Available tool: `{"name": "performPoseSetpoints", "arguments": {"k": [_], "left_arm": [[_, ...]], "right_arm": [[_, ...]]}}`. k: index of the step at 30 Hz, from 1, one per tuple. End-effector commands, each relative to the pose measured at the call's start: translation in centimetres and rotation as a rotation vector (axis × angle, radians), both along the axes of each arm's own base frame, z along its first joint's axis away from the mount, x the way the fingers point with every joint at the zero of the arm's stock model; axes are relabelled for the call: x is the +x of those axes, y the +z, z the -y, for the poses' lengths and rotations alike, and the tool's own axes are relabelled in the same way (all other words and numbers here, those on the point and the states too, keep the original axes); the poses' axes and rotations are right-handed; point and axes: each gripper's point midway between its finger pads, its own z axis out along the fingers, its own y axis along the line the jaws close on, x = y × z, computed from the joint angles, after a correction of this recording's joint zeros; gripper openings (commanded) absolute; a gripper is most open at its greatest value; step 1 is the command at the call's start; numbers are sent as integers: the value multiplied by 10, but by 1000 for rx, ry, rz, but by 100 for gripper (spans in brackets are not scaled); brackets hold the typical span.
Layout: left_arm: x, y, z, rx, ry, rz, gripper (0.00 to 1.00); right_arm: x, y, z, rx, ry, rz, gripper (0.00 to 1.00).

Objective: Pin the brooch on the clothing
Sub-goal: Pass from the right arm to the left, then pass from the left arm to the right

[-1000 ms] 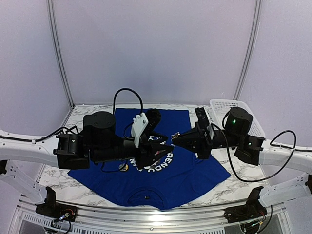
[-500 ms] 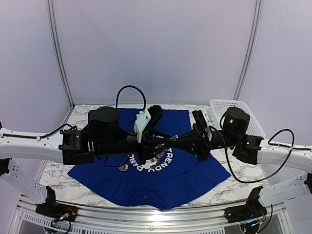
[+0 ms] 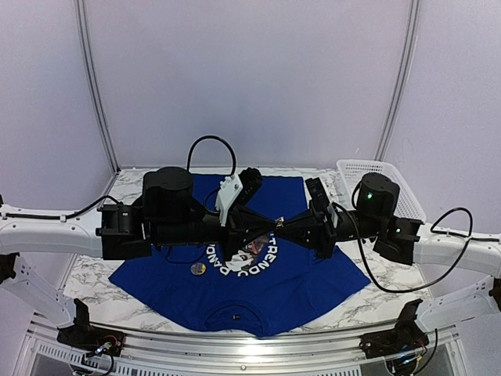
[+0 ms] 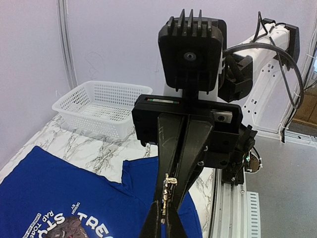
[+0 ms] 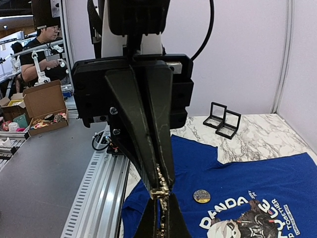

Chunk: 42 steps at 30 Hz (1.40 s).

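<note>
Two black, tapering claws met tip to tip. The left claw [image 3: 270, 223] was clenched on one small, knobbly gold metal brooch [image 5: 159, 186], and the right claw [image 3: 283, 224] was clamped on the same brooch from the opposite side. Directly beneath both claws lay one royal-blue T-shirt [image 3: 301, 274], spread flat and smooth on the white, grey-veined marble tabletop [image 3: 356, 304], its round panda print ringed by white lettering. One flat, round badge [image 3: 198, 268] rested on the fabric below the left claw, well apart from the brooch. Beyond the right claw, to its right, stood one white plastic lattice basket [image 3: 376, 174]. Two small black square frames [image 5: 223, 119] sat on the marble.
</note>
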Motion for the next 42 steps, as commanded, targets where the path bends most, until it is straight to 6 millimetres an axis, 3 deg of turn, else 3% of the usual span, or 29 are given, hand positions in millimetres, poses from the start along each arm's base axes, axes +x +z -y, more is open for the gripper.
{"name": "performPoseSetpoints", "arguments": {"k": [1, 2, 6, 9, 16, 19, 24, 30, 36, 42], "left_arm": [[-9, 8, 10, -34, -52, -30, 0], [-7, 7, 9, -35, -43, -44, 0], [17, -4, 4, -48, 30, -173, 0], [30, -21, 3, -32, 45, -255, 0], [45, -61, 7, 32, 31, -347, 0], [39, -73, 13, 66, -38, -327, 0], [25, -71, 17, 82, -162, -290, 0], [33, -84, 20, 163, -157, -278, 0], [39, -83, 24, 150, -159, -280, 0], [40, -87, 27, 151, -170, -295, 0]], "right_arm": [[-5, 11, -3, 23, 13, 34, 0], [-5, 10, -3, 17, 7, 31, 2], [2, -4, -1, -33, -37, 18, 33], [10, -12, 5, -66, -78, 0, 48], [48, -32, 38, -102, -226, -90, 60], [54, -39, 45, -115, -206, -125, 58], [46, -53, 34, -193, -38, -162, 47], [45, -62, 25, -235, 60, -208, 44], [42, -68, 25, -245, 87, -220, 39], [49, -68, 23, -222, 46, -238, 12]]}}
